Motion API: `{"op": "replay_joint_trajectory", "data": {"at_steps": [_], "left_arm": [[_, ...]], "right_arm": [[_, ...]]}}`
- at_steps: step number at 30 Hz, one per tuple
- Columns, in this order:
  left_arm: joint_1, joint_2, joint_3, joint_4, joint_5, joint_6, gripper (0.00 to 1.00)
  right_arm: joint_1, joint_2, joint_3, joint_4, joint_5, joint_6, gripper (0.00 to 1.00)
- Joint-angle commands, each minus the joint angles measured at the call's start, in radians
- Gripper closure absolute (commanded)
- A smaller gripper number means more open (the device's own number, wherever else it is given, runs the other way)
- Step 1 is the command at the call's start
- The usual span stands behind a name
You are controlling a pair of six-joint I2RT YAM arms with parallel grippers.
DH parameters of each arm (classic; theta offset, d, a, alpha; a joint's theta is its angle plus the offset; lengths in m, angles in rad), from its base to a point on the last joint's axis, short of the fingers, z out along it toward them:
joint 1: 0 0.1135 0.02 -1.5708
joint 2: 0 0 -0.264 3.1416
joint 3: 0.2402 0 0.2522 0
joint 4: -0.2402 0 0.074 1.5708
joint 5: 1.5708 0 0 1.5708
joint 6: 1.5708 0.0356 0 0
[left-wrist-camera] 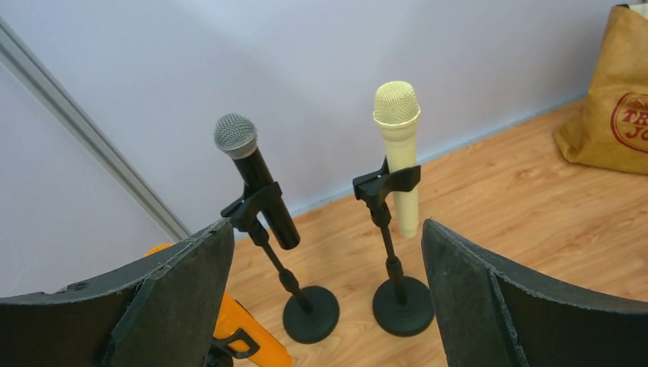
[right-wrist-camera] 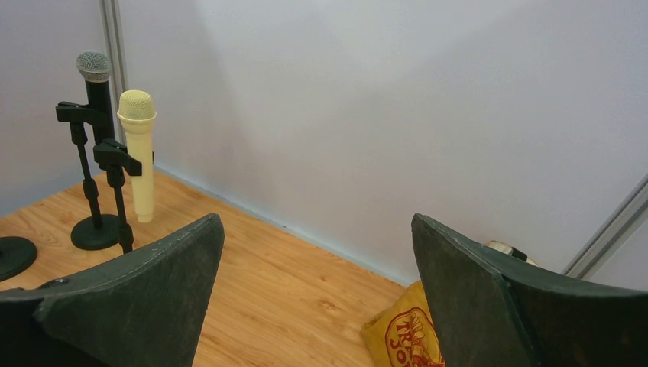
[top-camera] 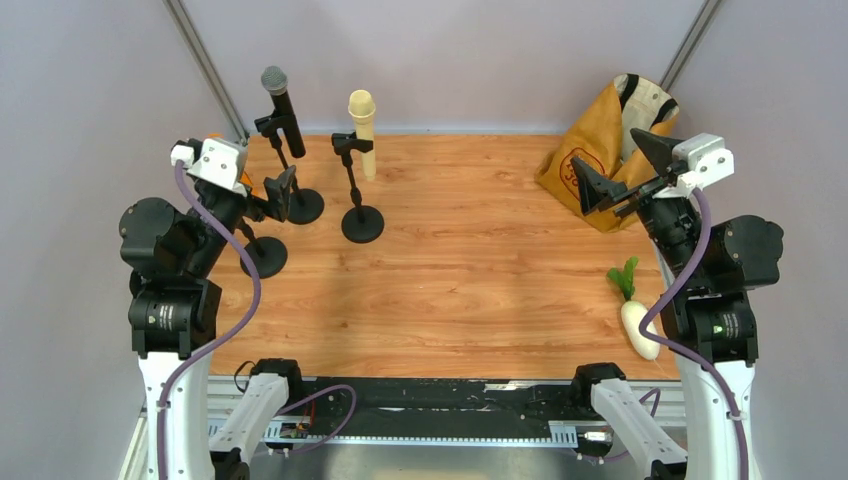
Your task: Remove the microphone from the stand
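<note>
The brown paper bag (left-wrist-camera: 604,92) carries a round red logo (left-wrist-camera: 631,122). On it only the letters "TR" and, below them, "JO" are readable. No other text can be read.

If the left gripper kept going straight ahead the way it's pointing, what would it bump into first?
Probably the black microphone's stand, which sits low between the open fingers of the left gripper. The cream microphone's stand is just beside it, so it's hard to be sure which comes first.
</note>
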Motion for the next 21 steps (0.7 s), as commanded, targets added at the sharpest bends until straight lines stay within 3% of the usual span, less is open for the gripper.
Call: {"op": "replay_joint_trajectory", "data": {"at_steps": [1,10,21], "left_arm": [[0.001,0.017,0.022,-0.017,0.039,-0.005,0.02],[0.001,0.04,-0.014,0.01,0.145,-0.007,0.02],[-0.103,0.133,-0.203,0.156,0.165,0.053,0.02]], "right_arm": [[0.006,0.002,0.027,-0.005,-0.006,0.002,0.0],[0.008,0.048,0.007,0.001,-0.14,-0.099,0.0],[0.008,0.083,-0.23,0.125,-0.317,-0.128,0.0]]}}
